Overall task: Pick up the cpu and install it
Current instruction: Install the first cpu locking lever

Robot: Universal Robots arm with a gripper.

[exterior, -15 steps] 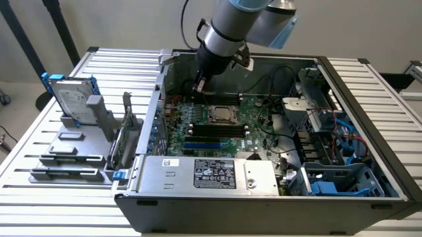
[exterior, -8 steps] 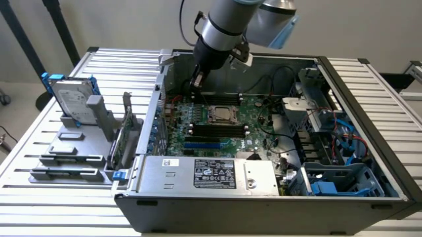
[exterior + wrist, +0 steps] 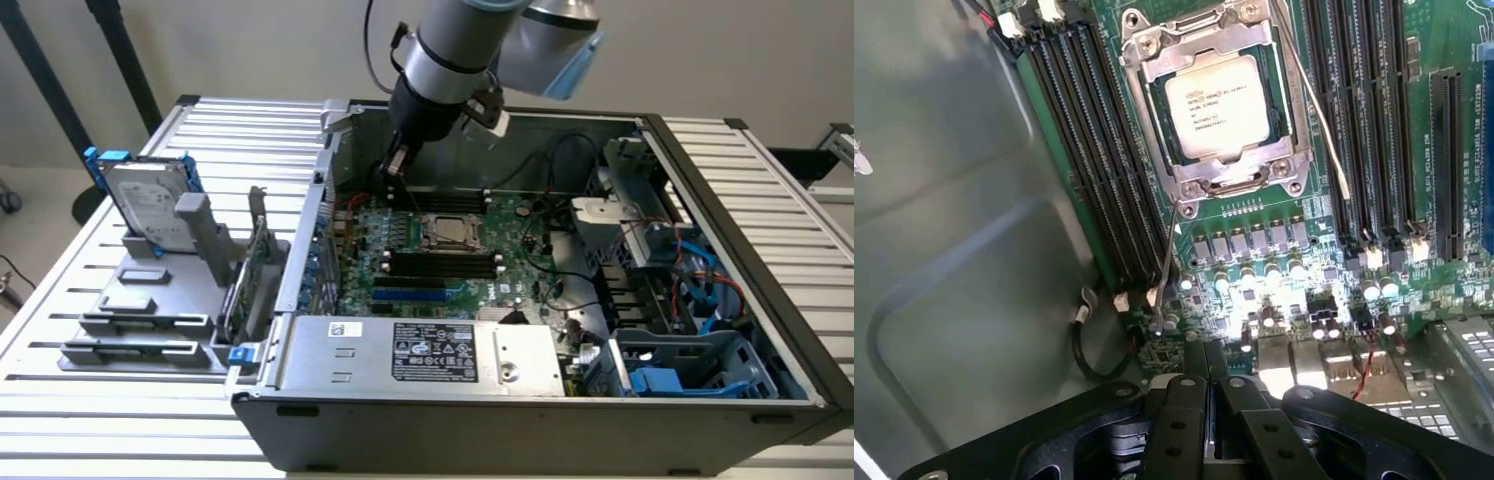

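exterior view first: a white slatted counter (image 3: 787,170) carries an open computer case (image 3: 534,430) lying on its side. the arm (image 3: 461,50) reaches down into the case from above. along the case's near edge sits a grey power supply (image 3: 414,350). on the exterior view's left, outside the case, a grey rack (image 3: 147,300) holds a silver hard drive (image 3: 140,195) upright in a blue frame.

the green motherboard (image 3: 514,225) covers the case floor. empty black memory slots (image 3: 1104,150) run in rows on both sides of the socket, and a tangle of black cables (image 3: 567,250) lies toward the exterior view's right.

the cpu (image 3: 1216,105) (image 3: 447,229) lies flat in its socket near the middle of the board, silver top and printing facing up. a metal frame (image 3: 1154,45) rings it. it is close to square, so no long axis stands out; its edges run in line with the memory slots. two thin wire levers (image 3: 1319,120) stand just beside the frame, and one slants across the gap between the frame and the memory slots.

the claw (image 3: 395,165) (image 3: 1206,375) is pinched tight with nothing in it. it hangs over the board between the cpu and the case's far wall, apart from the chip, with small capacitors and a thin black cable (image 3: 1089,350) under it.
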